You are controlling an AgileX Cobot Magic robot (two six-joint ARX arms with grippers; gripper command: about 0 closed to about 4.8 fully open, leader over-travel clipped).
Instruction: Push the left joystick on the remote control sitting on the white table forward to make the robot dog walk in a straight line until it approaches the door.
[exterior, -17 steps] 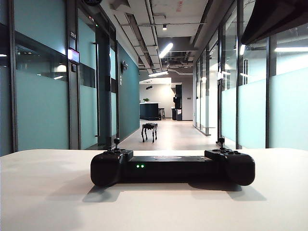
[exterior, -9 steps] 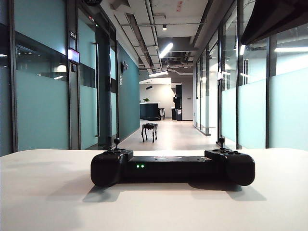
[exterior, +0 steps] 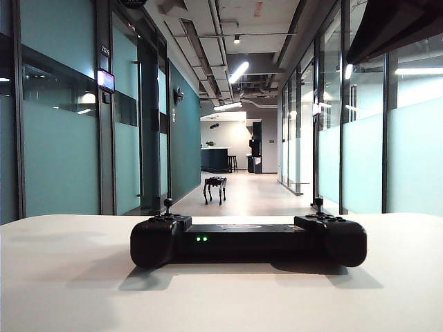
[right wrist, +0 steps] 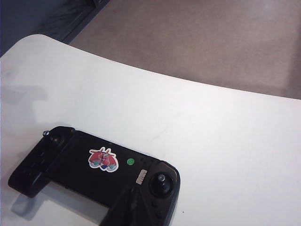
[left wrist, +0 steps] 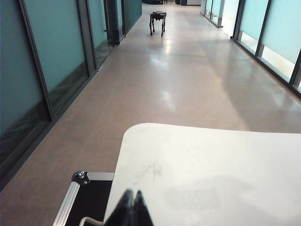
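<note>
Centring on the left joystick [exterior: 167, 203] of the remote control [exterior: 248, 241], mid white table [exterior: 69, 277]; robot dog [exterior: 214, 189] down-corridor. Right gripper [right wrist: 133, 207] pressed together above controller; left gripper [left wrist: 130, 212] closed, well apart. Push straight, gently.

Left gripper [left wrist: 130, 207] at lower edge of its wrist view, fingertips pressed together. Right gripper [right wrist: 129, 207] likewise closed, low in its view, holding nothing.
</note>
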